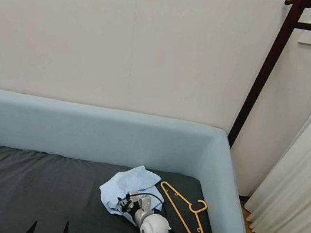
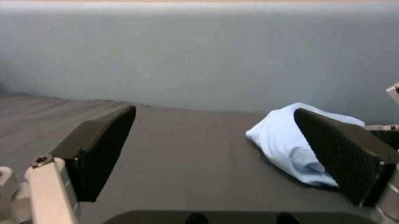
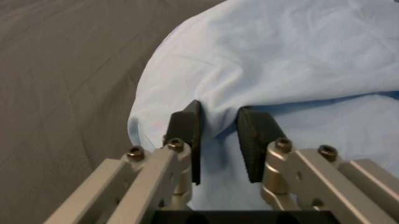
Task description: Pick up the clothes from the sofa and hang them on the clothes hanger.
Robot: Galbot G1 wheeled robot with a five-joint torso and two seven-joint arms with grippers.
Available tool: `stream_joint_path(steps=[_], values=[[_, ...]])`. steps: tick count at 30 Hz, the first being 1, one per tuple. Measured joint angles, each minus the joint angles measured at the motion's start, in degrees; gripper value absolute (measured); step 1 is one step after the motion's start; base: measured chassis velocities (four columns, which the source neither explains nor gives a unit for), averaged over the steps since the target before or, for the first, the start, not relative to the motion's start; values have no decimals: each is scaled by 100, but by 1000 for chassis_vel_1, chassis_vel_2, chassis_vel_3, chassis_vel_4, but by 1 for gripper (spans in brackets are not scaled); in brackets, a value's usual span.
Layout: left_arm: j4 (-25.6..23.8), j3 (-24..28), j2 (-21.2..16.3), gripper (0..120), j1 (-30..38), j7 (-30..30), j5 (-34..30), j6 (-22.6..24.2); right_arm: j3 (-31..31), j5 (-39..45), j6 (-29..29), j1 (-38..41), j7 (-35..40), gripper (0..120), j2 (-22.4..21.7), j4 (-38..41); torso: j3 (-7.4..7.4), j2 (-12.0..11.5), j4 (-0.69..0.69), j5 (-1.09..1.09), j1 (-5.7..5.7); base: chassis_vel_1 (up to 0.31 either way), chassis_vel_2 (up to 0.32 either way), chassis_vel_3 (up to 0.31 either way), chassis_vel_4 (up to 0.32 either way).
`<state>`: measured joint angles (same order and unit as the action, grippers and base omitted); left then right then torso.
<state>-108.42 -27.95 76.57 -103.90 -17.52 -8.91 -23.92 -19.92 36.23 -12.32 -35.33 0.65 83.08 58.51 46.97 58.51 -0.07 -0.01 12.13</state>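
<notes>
Head view: a light blue garment [image 1: 130, 185] lies crumpled on the sofa's dark seat cushion [image 1: 12, 188], toward the right end and near the pale blue backrest [image 1: 93, 133]. Just right of it an orange clothes hanger [image 1: 186, 212] lies flat on the cushion. The right claw [image 1: 122, 205] reaches in from the near side to the garment's near edge. The left claw [image 1: 48, 227] hovers low over bare cushion, well to the left. A dark wooden rack [image 1: 268, 69] stands beyond the sofa's right arm.

Left wrist view: the left claw is spread wide with nothing between its pads. The garment sits beyond its right finger, apart from it.

Right wrist view: the right claw is closing on a raised fold of the garment, with fabric not yet pinched between the two dark pads.

The garment looks light, soft and limp, so it should lift with little effort but will sag and unfurl under the grip. Thin cloth can slip from a shallow pinch, so a deep bite on a thick fold is safer. Which part is the collar or shoulder cannot be told from this bundle. An edge near there would suit the hanger best.
</notes>
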Motion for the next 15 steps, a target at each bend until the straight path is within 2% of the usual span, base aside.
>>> stream_joint_path(steps=[2, 3, 6, 10, 15], values=[[11, 26, 13, 100, 4, 0, 10, 0, -12, 0, 39, 2, 4, 11, -5, 1, 0, 0, 0, 0, 0, 0, 0, 0, 0], [11, 26, 13, 100, 4, 0, 10, 0, -12, 0, 39, 2, 4, 11, -5, 1, 0, 0, 0, 0, 0, 0, 0, 0, 0], [41, 40, 11, 100, 21, 0, 14, 0, -13, 14, 108, -1, 14, 0, -34, 35, 0, 0, 0, 0, 0, 0, 0, 0, 0], [49, 47, 11, 100, 27, 0, 14, 0, -14, 87, 157, -15, 28, 0, -56, 106, 0, 0, 0, 0, 0, 0, 0, 0, 0], [71, 78, 11, 100, 66, 0, 16, 0, 95, 295, 227, -57, 151, 0, -175, 615, 0, 0, 1, 1, 0, 0, 0, 0, 0]])
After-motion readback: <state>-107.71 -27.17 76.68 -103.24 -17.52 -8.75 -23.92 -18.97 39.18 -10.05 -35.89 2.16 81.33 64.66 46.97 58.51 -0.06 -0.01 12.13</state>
